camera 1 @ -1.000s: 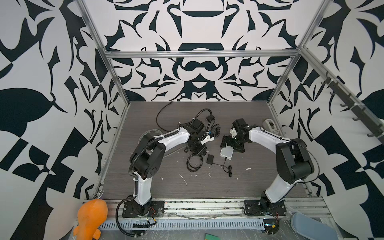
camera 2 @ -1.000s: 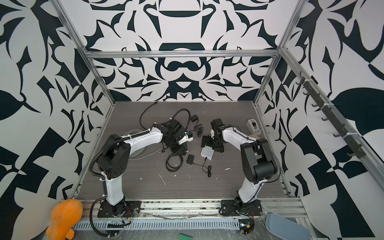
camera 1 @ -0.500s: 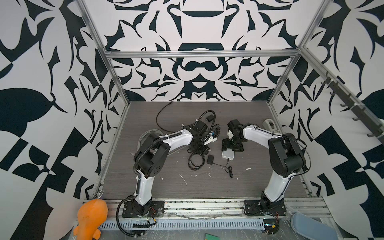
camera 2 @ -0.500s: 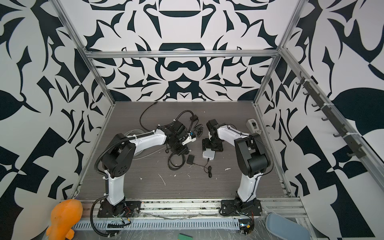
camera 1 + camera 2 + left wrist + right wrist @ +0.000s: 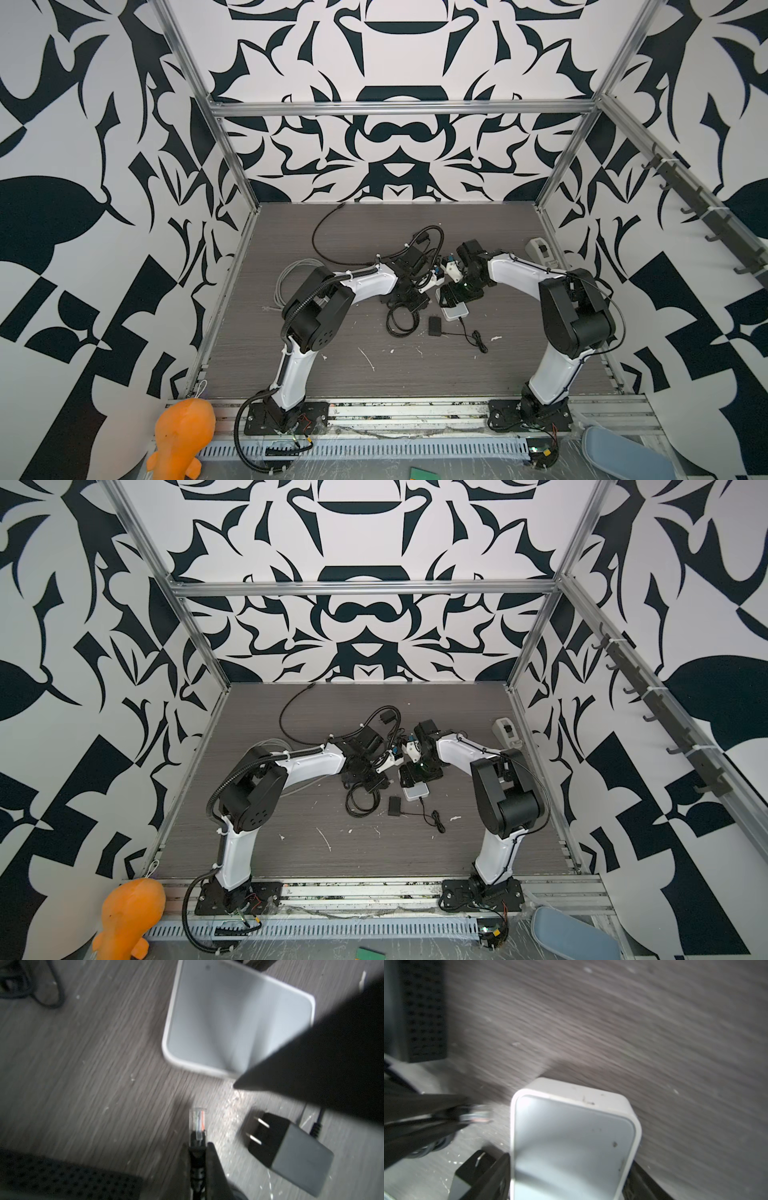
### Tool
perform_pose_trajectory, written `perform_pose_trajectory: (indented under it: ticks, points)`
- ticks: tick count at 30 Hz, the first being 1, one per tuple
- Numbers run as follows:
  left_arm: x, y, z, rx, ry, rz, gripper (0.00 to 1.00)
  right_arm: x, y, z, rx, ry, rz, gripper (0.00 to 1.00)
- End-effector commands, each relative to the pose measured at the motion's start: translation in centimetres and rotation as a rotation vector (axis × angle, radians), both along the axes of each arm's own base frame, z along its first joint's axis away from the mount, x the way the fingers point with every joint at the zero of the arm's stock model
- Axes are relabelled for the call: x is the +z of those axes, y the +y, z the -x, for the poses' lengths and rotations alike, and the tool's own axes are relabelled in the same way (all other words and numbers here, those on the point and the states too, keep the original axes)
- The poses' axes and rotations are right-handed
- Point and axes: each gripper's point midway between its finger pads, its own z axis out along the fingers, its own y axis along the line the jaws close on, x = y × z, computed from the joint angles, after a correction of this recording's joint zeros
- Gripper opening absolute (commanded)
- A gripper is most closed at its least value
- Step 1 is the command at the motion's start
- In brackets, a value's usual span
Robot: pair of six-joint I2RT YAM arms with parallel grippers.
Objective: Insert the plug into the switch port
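Observation:
The plug, a clear-tipped connector on a black cable, sticks out from my left gripper, which is shut on it. It hovers just above the table, beside a white box. My right gripper straddles this white box, with a finger pressed against each side. In both top views the two grippers meet at mid-table, left gripper and right gripper. A perforated black box lies close by, and the switch port is hidden.
A black power adapter with two prongs lies next to the white box, trailing a thin cable. Coiled black cables sit under the left arm, and a grey cable coil lies at the left. A power strip rests by the right wall.
My right gripper has come down over the white box and its jaws have narrowed onto it. My left gripper has carried the plug slightly right, toward the box.

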Motion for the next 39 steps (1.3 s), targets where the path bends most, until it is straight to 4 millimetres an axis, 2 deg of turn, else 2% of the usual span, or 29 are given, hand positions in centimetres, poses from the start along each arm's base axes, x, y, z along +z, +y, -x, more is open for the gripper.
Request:
perform_pose_trajectory:
  ticks: [1, 5, 8, 16, 20, 26, 33, 39]
  points:
    - [-0.8, -0.6, -1.1, 0.044, -0.046, 0.013, 0.02, -0.3, 0.4, 0.7, 0.041, 0.009, -0.095, 0.81]
    - [-1.2, -0.9, -1.4, 0.067, -0.059, 0.03, 0.02, 1.5, 0.1, 0.2, -0.033, 0.003, -0.205, 0.82]
    - [-1.5, -1.1, -1.2, 0.063, -0.062, 0.031, 0.02, 1.8, -0.4, -0.4, -0.144, 0.016, -0.255, 0.81]
    - [-2.5, -0.9, -1.1, 0.04, -0.109, -0.017, 0.02, -0.9, -1.0, -1.3, -0.245, 0.108, -0.209, 0.78]
    - [-2.6, -1.1, -0.8, 0.017, -0.13, -0.026, 0.02, -1.3, -0.8, -1.5, -0.229, 0.116, -0.207, 0.74]
    - [-2.4, -1.1, -0.7, 0.018, -0.163, -0.009, 0.01, -2.2, -0.1, -0.7, -0.176, 0.164, -0.247, 0.68]
    - [-2.2, -0.7, 0.1, 0.0, -0.178, 0.001, 0.01, -2.8, 1.0, -0.3, -0.035, 0.218, -0.272, 0.58]
    - [-2.8, -0.3, -0.2, 0.023, -0.183, -0.018, 0.0, -2.9, 2.4, 0.8, 0.034, 0.239, -0.249, 0.57]
